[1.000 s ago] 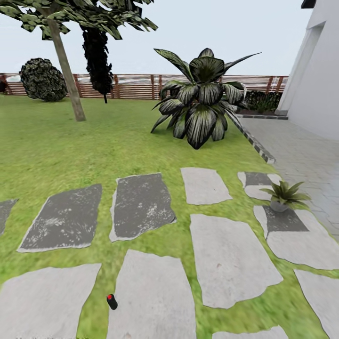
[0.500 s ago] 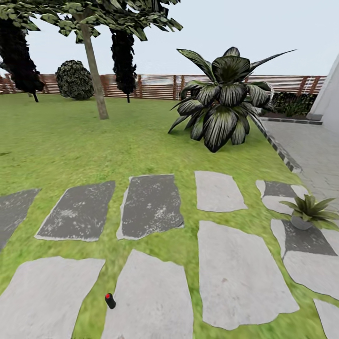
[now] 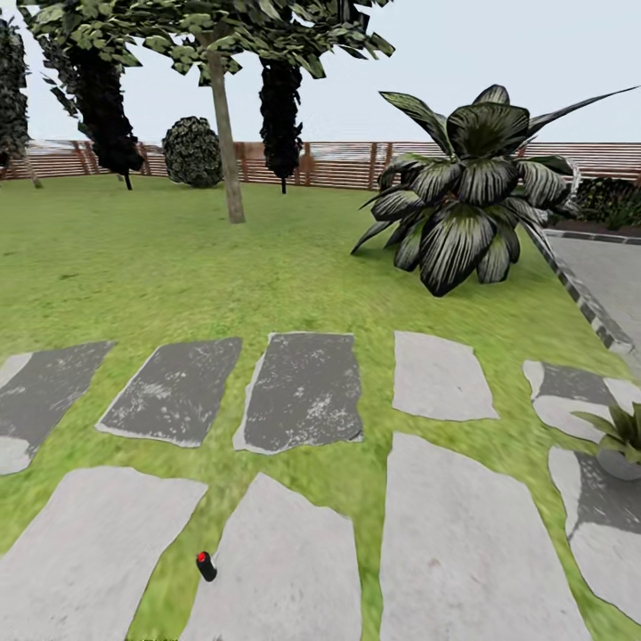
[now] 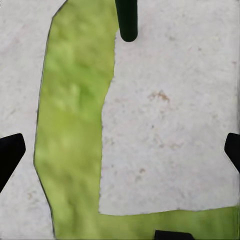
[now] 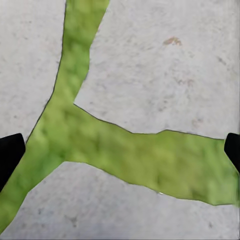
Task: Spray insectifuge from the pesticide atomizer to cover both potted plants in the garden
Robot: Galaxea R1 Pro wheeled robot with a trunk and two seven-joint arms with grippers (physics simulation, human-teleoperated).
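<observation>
**Both pincers spread above the stepping stones**

The left gripper (image 4: 120, 150) has its fingertips (image 4: 10, 152) wide apart, holding nothing, pointing down at a pale stone and a grass strip. The right gripper (image 5: 120, 150) is likewise spread and empty over stone and grass. The pesticide atomizer (image 3: 206, 566) stands at the left edge of a near stone. One potted plant (image 3: 621, 436) stands on a stone at far right.

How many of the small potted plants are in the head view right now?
1. The potted plant sits at the right edge, partly cut off, on a stepping stone. The second may be out of frame.
</observation>
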